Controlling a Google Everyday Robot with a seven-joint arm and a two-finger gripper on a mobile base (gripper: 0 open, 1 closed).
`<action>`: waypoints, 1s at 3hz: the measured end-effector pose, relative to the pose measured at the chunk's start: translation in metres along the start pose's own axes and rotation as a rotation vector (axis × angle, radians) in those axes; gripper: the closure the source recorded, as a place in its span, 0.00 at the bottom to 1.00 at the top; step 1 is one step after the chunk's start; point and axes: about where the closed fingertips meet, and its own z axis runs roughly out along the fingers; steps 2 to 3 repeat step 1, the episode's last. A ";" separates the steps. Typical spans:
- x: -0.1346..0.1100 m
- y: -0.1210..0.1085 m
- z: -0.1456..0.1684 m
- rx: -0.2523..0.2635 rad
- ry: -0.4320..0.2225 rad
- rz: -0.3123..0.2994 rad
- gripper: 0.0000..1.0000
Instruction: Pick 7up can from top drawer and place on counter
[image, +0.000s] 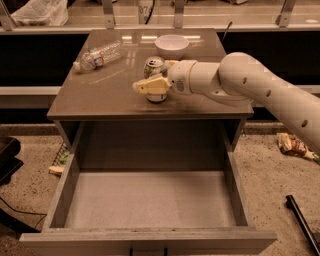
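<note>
The 7up can stands upright on the counter, right of its middle. My gripper reaches in from the right and straddles the can. The near finger lies across the can's front and its tip pokes out past the can's left side. The far finger is mostly hidden behind the can. The fingers look slackened, open around the can. The top drawer is pulled fully out below the counter, and its floor is bare.
A clear plastic water bottle lies on the counter's back left. A white bowl stands at the back, just behind the can. A crumpled wrapper and a black bar lie on the floor at right.
</note>
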 end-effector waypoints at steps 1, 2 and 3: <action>0.000 0.000 0.001 -0.001 0.000 0.000 0.00; 0.000 0.000 0.001 -0.001 0.000 0.000 0.00; 0.000 0.000 0.001 -0.001 0.000 0.000 0.00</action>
